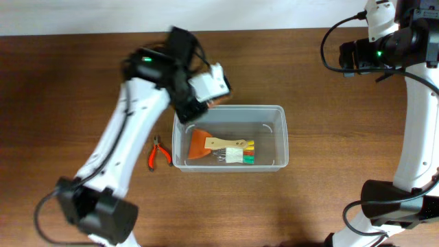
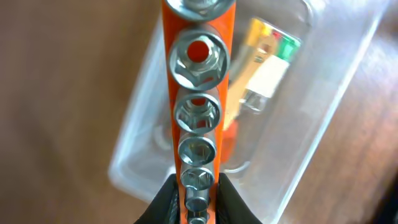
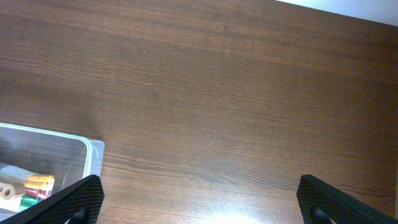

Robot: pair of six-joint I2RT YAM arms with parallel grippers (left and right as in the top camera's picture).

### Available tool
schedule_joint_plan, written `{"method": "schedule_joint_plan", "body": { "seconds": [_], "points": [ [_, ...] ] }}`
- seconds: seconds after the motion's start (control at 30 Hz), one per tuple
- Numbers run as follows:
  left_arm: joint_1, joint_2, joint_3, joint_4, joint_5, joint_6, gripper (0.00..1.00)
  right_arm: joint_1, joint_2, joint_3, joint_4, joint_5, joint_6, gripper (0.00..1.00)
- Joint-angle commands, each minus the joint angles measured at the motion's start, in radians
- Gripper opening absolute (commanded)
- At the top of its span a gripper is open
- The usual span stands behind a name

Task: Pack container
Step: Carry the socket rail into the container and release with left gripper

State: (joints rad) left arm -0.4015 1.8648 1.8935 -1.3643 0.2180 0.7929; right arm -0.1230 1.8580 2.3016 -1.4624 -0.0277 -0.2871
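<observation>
The container [image 1: 278,116] is a clear plastic tub at the table's middle. It holds an orange-bladed scraper with a wooden handle [image 1: 206,143] and a small packet with yellow, red and green bits [image 1: 240,152]. My left gripper [image 2: 198,198] is shut on an orange rail of steel sockets [image 2: 198,93] and holds it above the tub's left end [image 2: 134,155]; in the overhead view the gripper [image 1: 195,103] hangs over the tub's back left corner. My right gripper [image 3: 196,199] is open and empty, high at the far right [image 1: 374,51], with the tub's corner [image 3: 93,149] at its left.
Red-handled pliers [image 1: 159,152] lie on the wooden table just left of the tub. The left arm stretches from the front left across to the tub. The right arm's base stands at the front right.
</observation>
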Motion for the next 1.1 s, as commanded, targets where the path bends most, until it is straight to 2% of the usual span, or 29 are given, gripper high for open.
{"method": "schedule_joint_plan", "body": {
  "seconds": [0.0,0.4,0.43,0.47,0.6,0.77,1.0,1.07],
  "points": [
    [-0.034,0.077,-0.044,0.0,0.06,0.061,0.02,-0.003,0.002,-0.002,0.0,-0.013,0.008,0.99],
    [-0.055,0.29,-0.063,-0.019,0.048,0.061,0.02,-0.023,0.002,-0.002,0.006,0.013,0.009,0.99],
    [-0.055,0.293,-0.063,-0.019,0.048,0.062,0.07,-0.034,0.002,-0.001,0.007,0.013,0.01,0.99],
    [-0.055,0.294,-0.063,-0.019,0.048,0.061,0.24,-0.048,0.002,-0.001,0.007,0.013,0.017,0.99],
    [-0.055,0.294,-0.063,-0.019,0.048,0.061,0.42,-0.118,0.002,-0.001,0.007,-0.01,0.042,0.99],
    [-0.054,0.294,-0.062,-0.017,0.02,0.059,0.5,-0.224,0.002,-0.001,0.007,-0.039,0.042,0.99],
    [-0.056,0.237,0.068,-0.019,-0.134,-0.116,0.57,-0.325,0.002,-0.001,0.009,-0.121,0.042,0.99],
    [-0.054,0.197,0.128,-0.032,-0.227,-0.155,0.6,-0.339,0.002,-0.001,0.01,-0.123,0.042,0.99]
  ]
}}
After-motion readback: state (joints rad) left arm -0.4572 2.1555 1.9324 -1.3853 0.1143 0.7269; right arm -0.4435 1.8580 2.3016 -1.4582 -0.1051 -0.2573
